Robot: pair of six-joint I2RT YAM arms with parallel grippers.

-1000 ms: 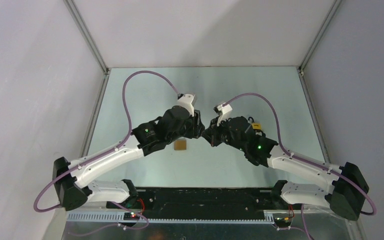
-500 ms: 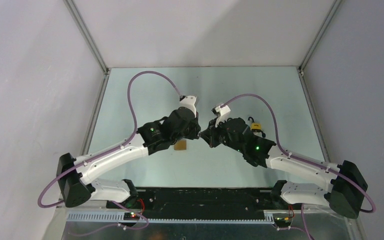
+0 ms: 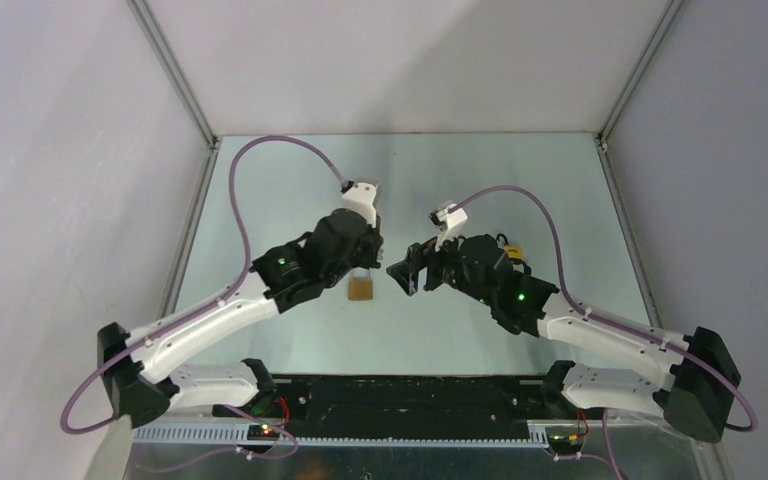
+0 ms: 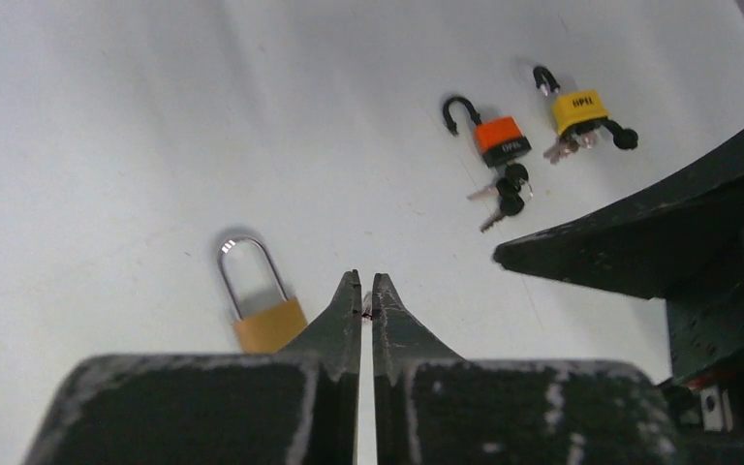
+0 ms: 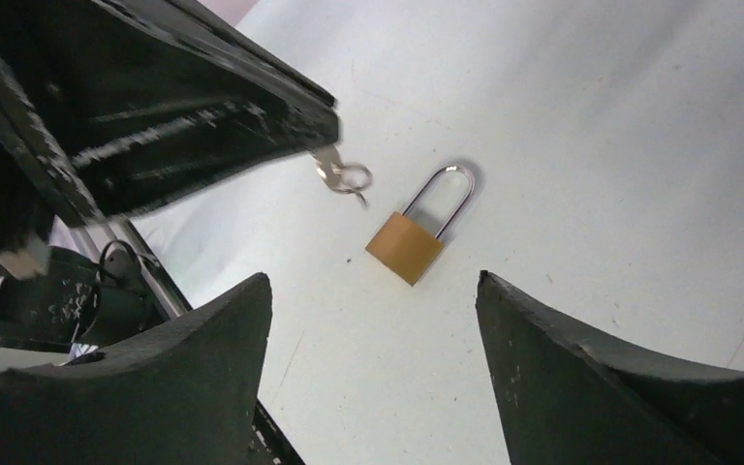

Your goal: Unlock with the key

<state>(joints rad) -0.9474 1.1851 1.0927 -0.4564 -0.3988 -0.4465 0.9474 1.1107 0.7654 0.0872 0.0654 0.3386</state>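
Observation:
A brass padlock [image 3: 362,288] with a silver shackle lies flat on the table between the two arms, also seen from the left wrist [image 4: 262,315] and from the right wrist [image 5: 409,242]. My left gripper [image 4: 366,281] is shut, with a small silver key [image 5: 341,176] and its ring sticking out from the fingertips, above and beside the padlock. My right gripper [image 5: 373,281] stands open and empty, just right of the padlock. Its finger [image 4: 639,242] shows dark at the right of the left wrist view.
An orange padlock [image 4: 502,139] and a yellow padlock [image 4: 579,108], each with an open black shackle and keys attached, lie further right. The yellow padlock [image 3: 513,253] peeks out behind the right arm. Metal frame rails border the table.
The right gripper has opened and let go of the key, while the left gripper has shut on it. The two wrists have drawn apart, uncovering more of the brass padlock.

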